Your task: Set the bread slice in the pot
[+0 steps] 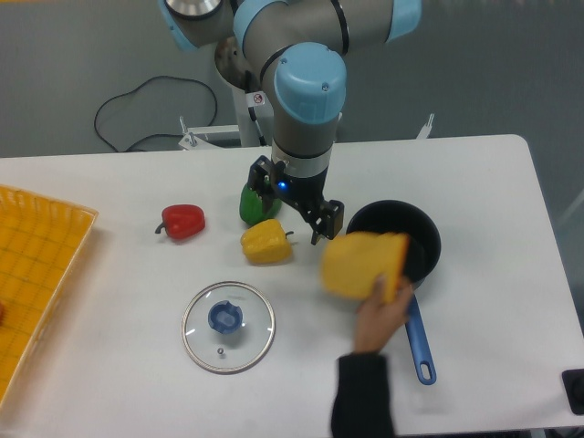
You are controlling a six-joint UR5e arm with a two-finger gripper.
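Observation:
The bread slice (360,265), yellow-orange with a darker crust edge, is held by a person's hand (381,310) just left of the pot, above the table. The pot (406,235) is a black saucepan with a blue handle (417,342) pointing toward the front edge; its inside shows black with nothing in it. My gripper (290,212) hangs open left of the pot, above the gap between the green and yellow peppers. Nothing is between its fingers.
A yellow pepper (265,242), a green pepper (253,204) and a red pepper (183,220) lie left of the gripper. A glass lid (228,326) with a blue knob rests front left. A yellow basket (32,274) sits at the left edge. The person's dark sleeve (363,401) reaches in from the front.

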